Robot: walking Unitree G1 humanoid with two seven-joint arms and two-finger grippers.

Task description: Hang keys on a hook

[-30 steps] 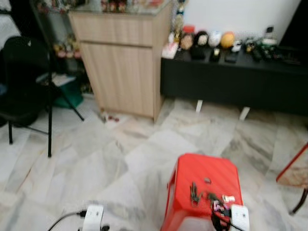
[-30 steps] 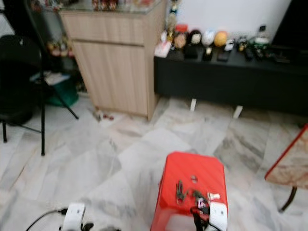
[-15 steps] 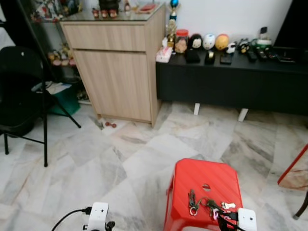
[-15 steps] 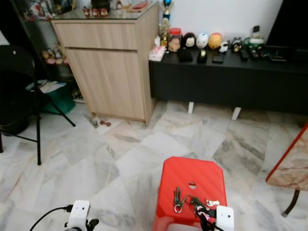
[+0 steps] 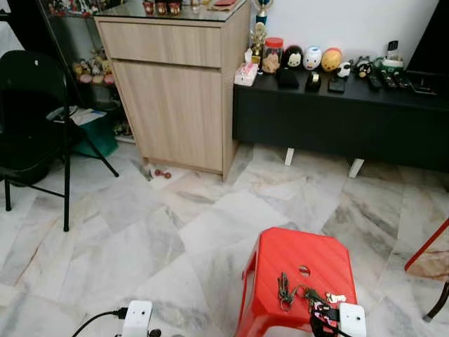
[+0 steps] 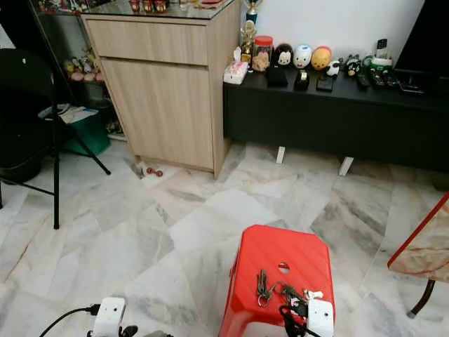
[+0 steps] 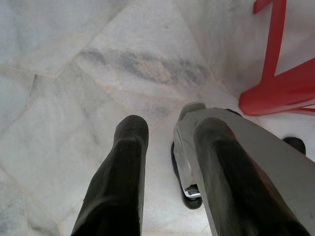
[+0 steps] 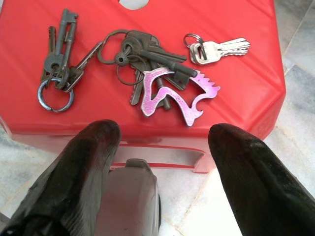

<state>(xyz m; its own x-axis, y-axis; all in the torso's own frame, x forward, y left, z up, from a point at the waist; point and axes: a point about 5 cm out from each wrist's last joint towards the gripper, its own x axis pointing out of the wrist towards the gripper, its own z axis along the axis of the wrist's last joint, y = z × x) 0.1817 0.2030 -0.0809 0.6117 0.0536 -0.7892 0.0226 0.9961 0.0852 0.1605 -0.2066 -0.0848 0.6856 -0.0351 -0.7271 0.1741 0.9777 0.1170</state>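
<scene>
Right wrist view: the right gripper (image 8: 162, 147) is seen with its two black fingers (image 8: 93, 147) set wide apart and empty, poised over the near edge of a red stool (image 8: 246, 93). Just beyond the fingertips, on the stool's top, three bunches of keys are laid out. A middle bunch (image 8: 147, 61) with a pink horse-shaped tag (image 8: 177, 93) lies straight ahead, between the lines of the two fingers. A darker bunch on a plain ring (image 8: 59, 73) lies beyond the one finger, and a small pair of silver keys (image 8: 216, 48) lies beyond the other. None of them is touched.

In the left wrist view, the left gripper (image 7: 165, 142) is seen pointing at the marble floor (image 7: 74, 73), its fingers a little apart and holding nothing; a leg of the stool is near one fingertip.

The step in hand is judged to be the approach for picking up the keys; nothing has been lifted. No hook can be made out in the room ahead, where a wooden cabinet (image 5: 175, 91) and a low black bench (image 5: 337, 119) are seen. For the next move, the right gripper would need to be lowered and pushed forward so that the middle bunch sits between the fingers, then closed on it. A flat key on smooth plastic may slide, so a grip on the tag or ring is judged safer.
</scene>
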